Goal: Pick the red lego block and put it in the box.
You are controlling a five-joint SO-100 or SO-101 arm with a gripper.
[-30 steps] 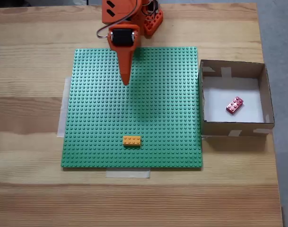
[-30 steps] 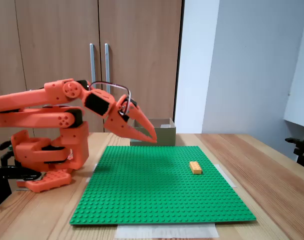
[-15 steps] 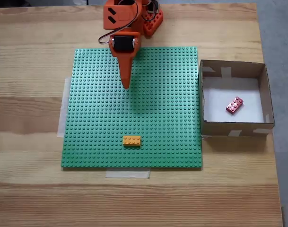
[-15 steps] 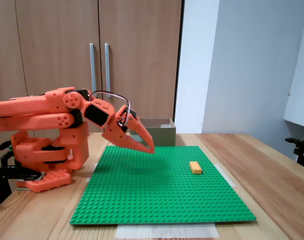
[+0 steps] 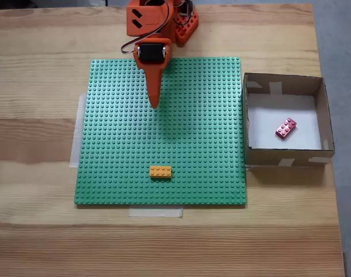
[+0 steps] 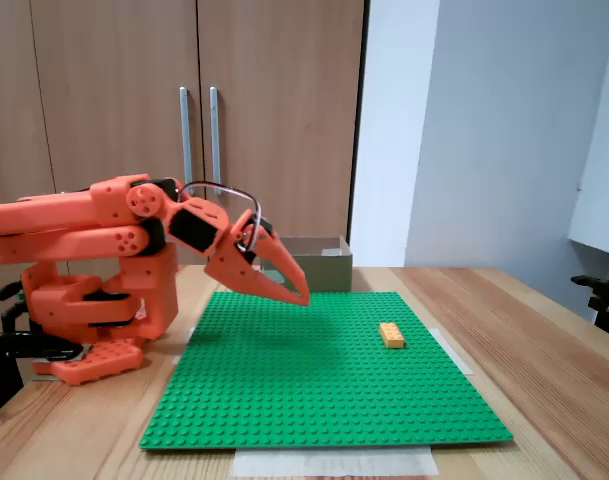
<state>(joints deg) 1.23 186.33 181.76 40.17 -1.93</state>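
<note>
The red lego block lies tilted on the white floor of the box, which stands to the right of the green baseplate in a fixed view. In the side-on fixed view the box shows beyond the baseplate's far edge. My orange gripper hangs shut and empty over the upper middle of the baseplate, far from the box. Its tip points down close above the studs.
A green studded baseplate is taped to the wooden table. A yellow-orange brick sits near its lower edge, also seen as the yellow-orange brick. The orange arm base stands at the table's back edge. Cabinet doors rise behind.
The arm folded back and lowered slightly over the first half second, the gripper tip dropping toward the baseplate. Since then it has held still. The blocks have not moved.
</note>
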